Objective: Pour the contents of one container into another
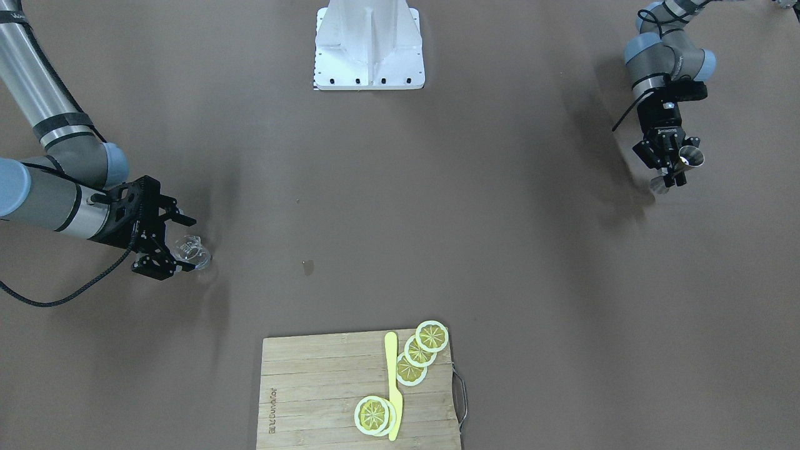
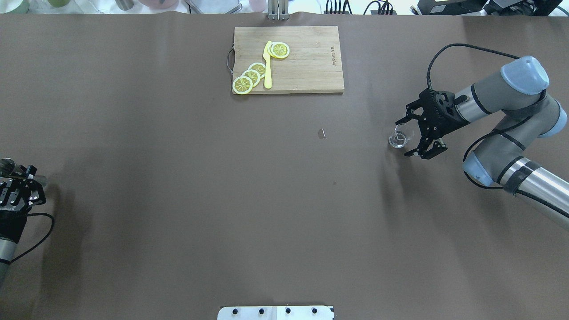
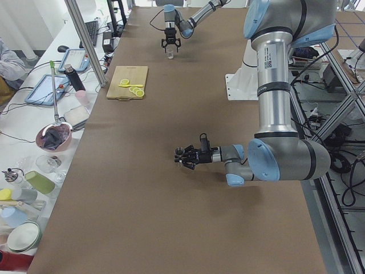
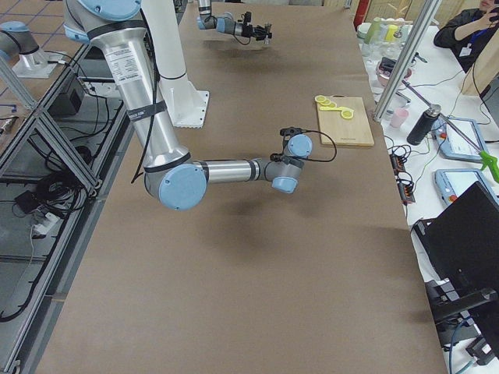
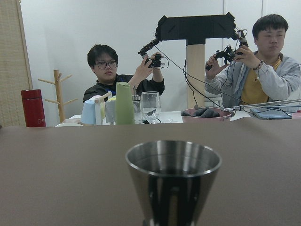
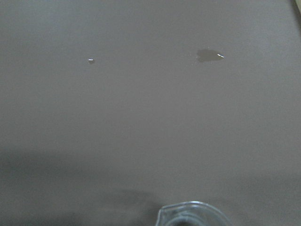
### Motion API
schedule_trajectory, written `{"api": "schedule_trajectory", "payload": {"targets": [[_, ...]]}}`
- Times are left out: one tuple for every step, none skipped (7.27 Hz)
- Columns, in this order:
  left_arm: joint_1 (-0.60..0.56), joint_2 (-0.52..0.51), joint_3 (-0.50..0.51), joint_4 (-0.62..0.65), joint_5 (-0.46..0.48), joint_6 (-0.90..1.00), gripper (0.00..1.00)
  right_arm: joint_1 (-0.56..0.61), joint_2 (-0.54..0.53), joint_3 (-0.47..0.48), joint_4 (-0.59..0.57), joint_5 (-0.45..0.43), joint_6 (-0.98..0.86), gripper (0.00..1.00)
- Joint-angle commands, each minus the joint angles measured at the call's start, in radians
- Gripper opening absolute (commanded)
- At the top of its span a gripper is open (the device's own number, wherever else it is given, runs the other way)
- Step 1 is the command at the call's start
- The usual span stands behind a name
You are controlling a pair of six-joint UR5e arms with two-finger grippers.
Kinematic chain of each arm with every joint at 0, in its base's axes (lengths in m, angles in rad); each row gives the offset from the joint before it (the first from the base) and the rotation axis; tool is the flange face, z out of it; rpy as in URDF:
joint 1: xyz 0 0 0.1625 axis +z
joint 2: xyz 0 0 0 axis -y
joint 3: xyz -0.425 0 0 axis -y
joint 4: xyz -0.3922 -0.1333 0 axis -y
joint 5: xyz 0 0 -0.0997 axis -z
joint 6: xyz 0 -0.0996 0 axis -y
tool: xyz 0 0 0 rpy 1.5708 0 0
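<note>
Since the right tool (image 1: 192,245) is spread wide, with the glass cup (image 2: 398,140) standing on the surface (image 2: 186,186) between its fingers and nothing clamped, the first risk lies in the closing. Fingers that meet the cup off-centre would likely shove or tip it, and smooth glass may slip once lifted. The left tool (image 1: 675,169) is closed on the waist of the jigger (image 1: 690,157), far over at the opposite end of the surface. The two vessels are well apart, and a jolt on the way together could slop the contents. The jigger's mouth is narrow, so a pour aimed a little wide would probably land on the surface, where a small wet spot (image 2: 322,133) shows. The cup is small and clear, with a pouring lip; whether it holds liquid I cannot tell. The jigger is polished steel, its open cone upward in the left wrist view
</note>
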Motion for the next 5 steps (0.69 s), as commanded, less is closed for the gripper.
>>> {"api": "schedule_trajectory", "payload": {"targets": [[0.000, -0.005, 0.001, 0.005, 0.000, 0.000, 0.09, 0.004, -0.002, 0.009, 0.028, 0.000, 0.003, 1.00], [0.000, -0.005, 0.001, 0.003, -0.006, -0.002, 0.21, 0.024, -0.002, 0.035, 0.033, 0.000, 0.038, 1.00], [0.000, -0.005, 0.003, 0.003, -0.009, -0.002, 0.30, 0.035, -0.003, 0.056, 0.035, 0.000, 0.081, 1.00], [0.000, -0.005, 0.001, 0.003, -0.011, -0.002, 0.34, 0.044, -0.005, 0.082, 0.035, 0.000, 0.118, 1.00], [0.000, -0.005, 0.003, 0.003, -0.011, -0.002, 0.43, 0.076, -0.011, 0.113, 0.033, -0.003, 0.152, 1.00]]}}
